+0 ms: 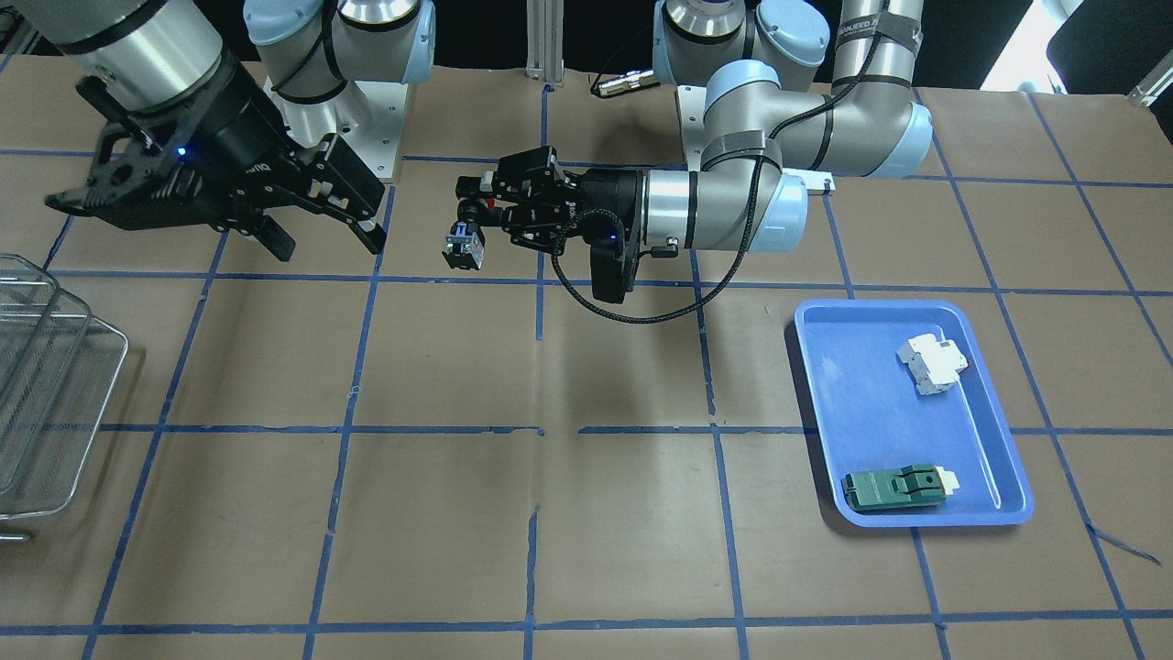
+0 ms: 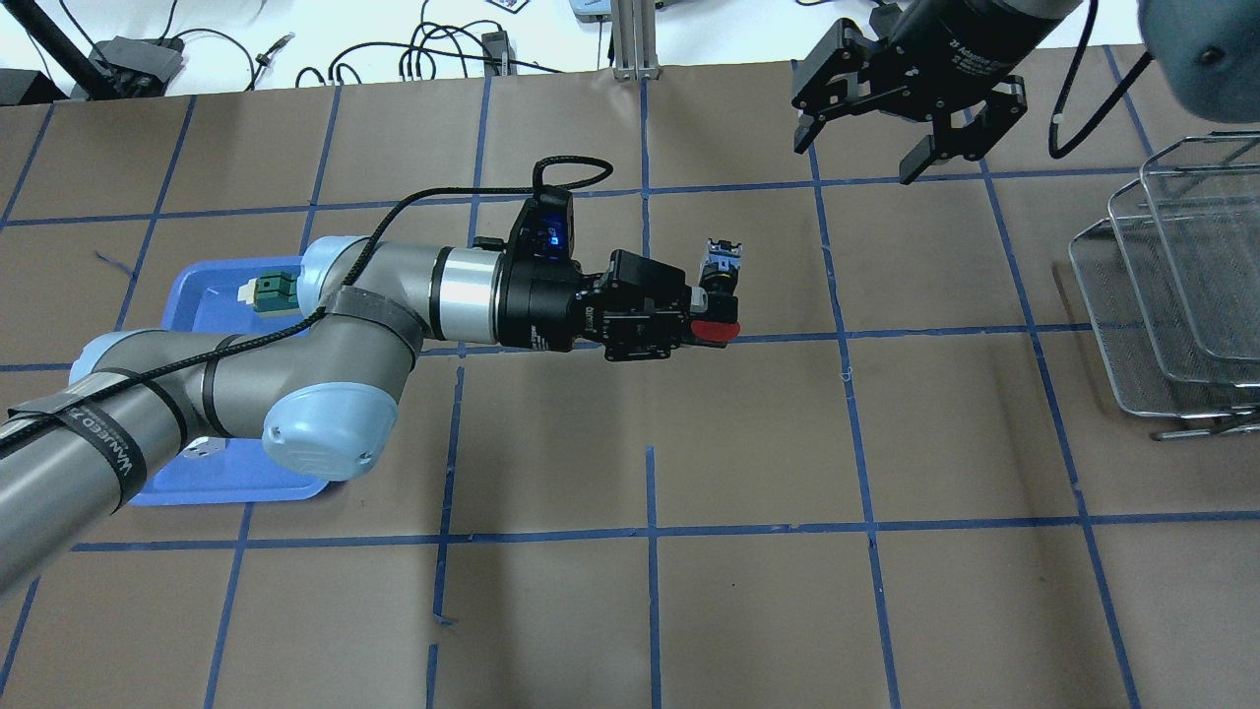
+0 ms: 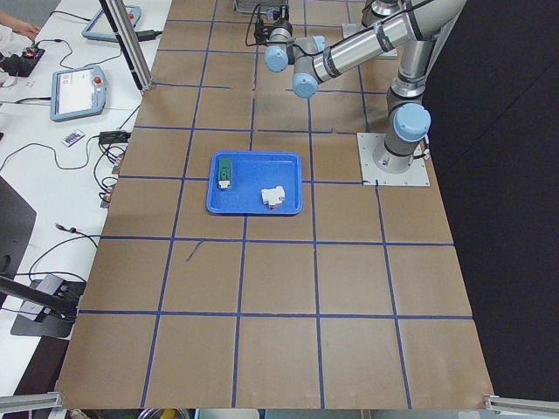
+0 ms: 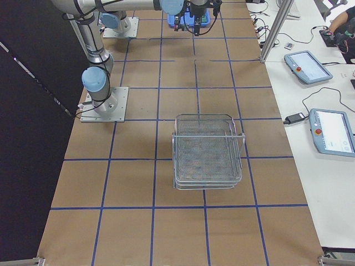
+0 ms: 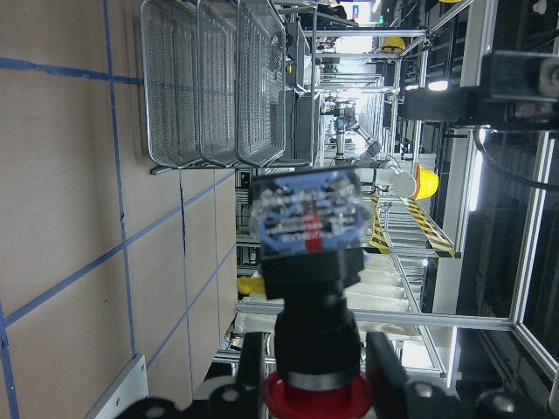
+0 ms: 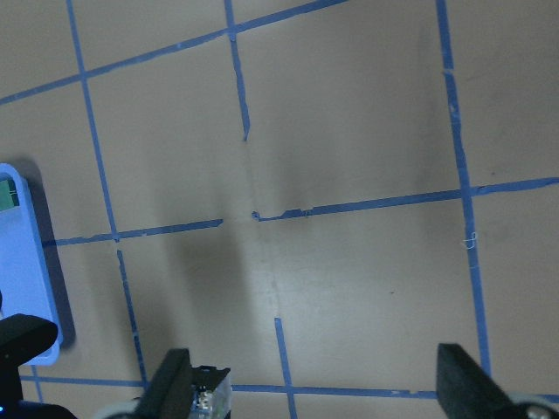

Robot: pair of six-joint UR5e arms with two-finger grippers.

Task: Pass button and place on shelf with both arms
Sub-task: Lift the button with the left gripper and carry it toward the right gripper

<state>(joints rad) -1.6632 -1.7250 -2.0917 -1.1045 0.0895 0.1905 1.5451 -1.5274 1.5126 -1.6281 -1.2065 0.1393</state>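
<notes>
My left gripper is shut on the button and holds it in the air above the middle of the table. The red cap points toward the robot and the blue-grey contact block points away. The left wrist view shows the button between the fingers, contact block outward. In the front view the left gripper holds the button. My right gripper is open and empty, apart from the button, toward the shelf side. The wire-mesh shelf stands at the table's right end.
A blue tray lies under the left arm's side, with a white breaker block and a green module in it. Brown paper with blue tape lines covers the table. The shelf also shows in the right exterior view.
</notes>
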